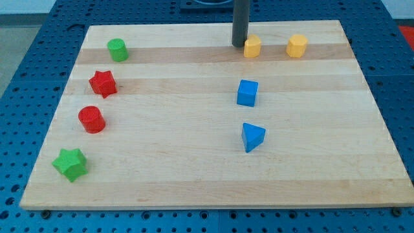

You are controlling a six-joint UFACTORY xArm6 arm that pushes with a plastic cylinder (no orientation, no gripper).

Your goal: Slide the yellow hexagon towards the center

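Two yellow blocks sit near the view's top edge of the wooden board: one yellow block point(252, 46), heart-like, and the yellow hexagon point(297, 46) to its right. The right one is the hexagon by its six-sided top. My tip point(240, 44) stands on the board just left of the left yellow block, touching it or nearly so. The rod rises straight up out of the view's top.
A blue cube point(247, 92) and a blue triangular block point(252, 136) lie below the yellow blocks. At the view's left are a green cylinder point(117, 49), a red star point(103, 83), a red cylinder point(92, 120) and a green star point(70, 164).
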